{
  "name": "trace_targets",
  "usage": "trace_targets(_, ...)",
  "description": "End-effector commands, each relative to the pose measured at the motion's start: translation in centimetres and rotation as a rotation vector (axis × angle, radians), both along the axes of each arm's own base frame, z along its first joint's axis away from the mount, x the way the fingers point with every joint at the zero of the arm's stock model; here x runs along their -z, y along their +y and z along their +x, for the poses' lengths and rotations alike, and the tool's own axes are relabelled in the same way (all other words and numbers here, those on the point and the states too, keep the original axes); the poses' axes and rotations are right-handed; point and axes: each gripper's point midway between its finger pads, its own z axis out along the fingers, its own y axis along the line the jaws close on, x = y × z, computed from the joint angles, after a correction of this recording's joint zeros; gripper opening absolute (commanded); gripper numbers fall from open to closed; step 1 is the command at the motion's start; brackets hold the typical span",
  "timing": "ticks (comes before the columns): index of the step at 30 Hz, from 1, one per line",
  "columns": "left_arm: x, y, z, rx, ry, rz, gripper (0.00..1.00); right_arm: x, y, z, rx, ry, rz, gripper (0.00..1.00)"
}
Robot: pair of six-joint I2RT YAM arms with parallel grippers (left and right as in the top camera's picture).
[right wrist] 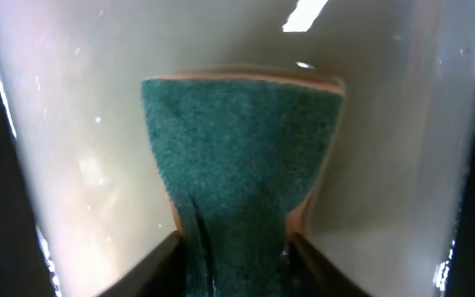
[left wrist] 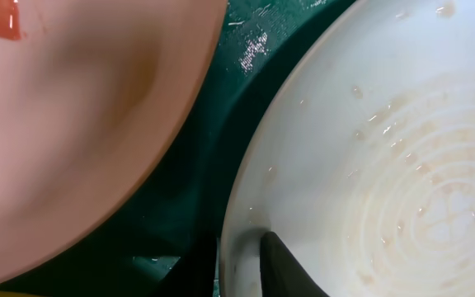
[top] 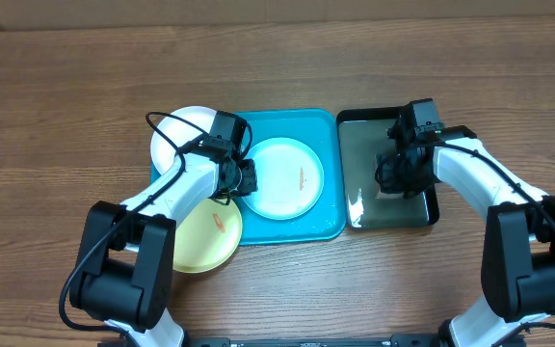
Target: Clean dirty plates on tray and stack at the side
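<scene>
The pale cyan plate (top: 282, 178) with an orange smear lies on the teal tray (top: 328, 145). My left gripper (top: 245, 177) is at its left rim. In the left wrist view the fingers (left wrist: 242, 272) straddle that rim (left wrist: 369, 165), one inside and one outside, still part open around it. The white plate (top: 181, 135) overlaps the tray's left edge. The yellow-green plate (top: 205, 236), with an orange smear, lies partly on the tray, over its front left edge. My right gripper (top: 398, 175) is shut on a green sponge (right wrist: 242, 157).
A glossy black tray (top: 364, 183) stands right of the teal tray, and the right gripper holds the sponge over its wet floor (right wrist: 402, 148). A second plate with an orange smear (left wrist: 72, 124) fills the upper left of the left wrist view.
</scene>
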Motion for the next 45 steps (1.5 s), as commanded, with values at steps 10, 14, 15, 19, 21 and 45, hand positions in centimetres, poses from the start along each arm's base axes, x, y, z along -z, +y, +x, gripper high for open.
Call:
trace_targets(10,0.8,0.2,-0.1,-0.002,0.008,0.019,0.25,-2.5,0.3,0.9,0.004,-0.004,0.004,0.04)
trace_targets(14,0.7,0.1,0.1,-0.003,-0.002,0.015,0.07,-5.1,0.4,1.7,0.003,-0.014,0.005,0.04)
trace_targets(15,0.7,0.1,0.1,-0.003,-0.002,0.015,0.04,-5.5,0.4,1.7,0.003,-0.014,0.005,0.04)
trace_targets(19,0.7,0.1,0.1,-0.007,-0.001,0.015,0.04,-5.9,0.4,1.2,0.003,0.01,0.001,0.04)
trace_targets(21,0.7,0.1,0.1,-0.019,0.001,0.012,0.04,-5.9,0.3,1.1,0.003,0.013,0.001,0.04)
trace_targets(45,0.6,-0.2,0.1,-0.148,0.026,-0.048,0.04,-7.3,0.4,1.5,-0.021,0.006,-0.001,0.04)
